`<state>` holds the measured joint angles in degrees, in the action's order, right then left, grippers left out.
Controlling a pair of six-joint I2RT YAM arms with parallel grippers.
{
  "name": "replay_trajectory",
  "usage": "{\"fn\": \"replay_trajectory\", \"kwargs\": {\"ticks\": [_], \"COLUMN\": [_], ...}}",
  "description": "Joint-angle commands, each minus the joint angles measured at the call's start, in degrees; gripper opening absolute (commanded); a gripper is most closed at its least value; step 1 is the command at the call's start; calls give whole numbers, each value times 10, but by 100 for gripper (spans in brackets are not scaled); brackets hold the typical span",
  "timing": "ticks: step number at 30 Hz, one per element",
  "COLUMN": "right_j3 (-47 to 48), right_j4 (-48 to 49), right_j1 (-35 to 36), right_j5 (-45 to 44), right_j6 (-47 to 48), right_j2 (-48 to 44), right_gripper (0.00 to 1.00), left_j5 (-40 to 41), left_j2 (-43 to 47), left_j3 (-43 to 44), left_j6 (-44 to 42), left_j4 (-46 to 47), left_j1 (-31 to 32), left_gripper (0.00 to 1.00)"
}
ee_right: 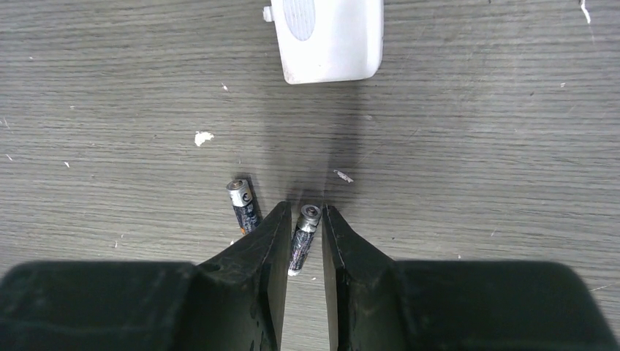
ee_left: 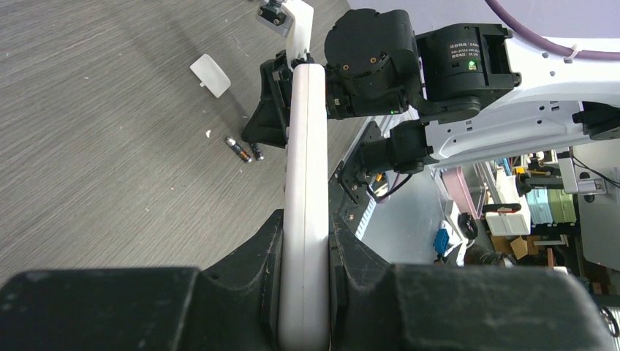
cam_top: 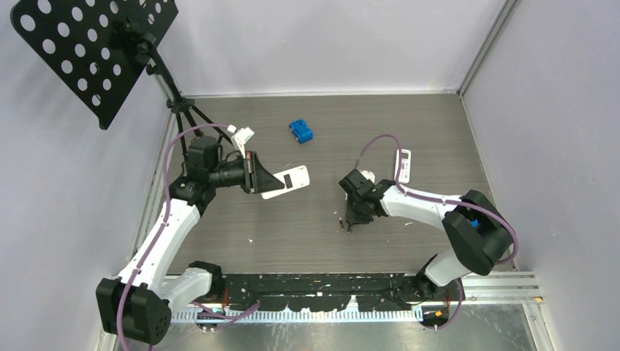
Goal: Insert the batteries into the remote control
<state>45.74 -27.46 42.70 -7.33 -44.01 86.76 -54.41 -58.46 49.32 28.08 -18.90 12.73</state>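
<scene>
My left gripper (cam_top: 252, 172) is shut on one end of a white remote (cam_top: 286, 181) and holds it off the table; in the left wrist view the remote (ee_left: 305, 183) stands edge-on between the black fingers (ee_left: 252, 263). My right gripper (cam_top: 351, 219) is down at the table with its jaws slightly apart. One dark battery (ee_right: 303, 238) lies between its fingertips with a gap beside it. A second battery (ee_right: 243, 205) lies just to their left. Both batteries (ee_left: 241, 150) also show in the left wrist view.
A white battery cover (ee_right: 330, 36) lies just beyond the right gripper. A second white remote (cam_top: 403, 165) lies at the right, by the right arm's cable. A blue object (cam_top: 300, 131) sits at the back. A black perforated stand (cam_top: 95, 51) on a tripod stands at the back left.
</scene>
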Motion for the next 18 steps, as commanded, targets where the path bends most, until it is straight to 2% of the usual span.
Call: {"fn": "replay_trajectory", "kwargs": {"ticks": [1, 6, 13, 18], "right_j3": [-3, -1, 13, 28], "right_j4": [3, 1, -21, -36], "right_j1": [5, 8, 22, 36], "right_j5": [-6, -9, -45, -97], "right_j6": [-8, -6, -1, 9], "right_j2": [8, 23, 33, 21], "right_gripper": [27, 26, 15, 11], "left_j5": [-3, -2, 7, 17], "left_j2": [7, 7, 6, 1], "left_j3": [0, 1, 2, -1], "left_j6": [1, 3, 8, 17], "left_j4": [31, 31, 31, 32], "left_j1": [2, 2, 2, 2], "left_gripper": [0, 0, 0, 0]}}
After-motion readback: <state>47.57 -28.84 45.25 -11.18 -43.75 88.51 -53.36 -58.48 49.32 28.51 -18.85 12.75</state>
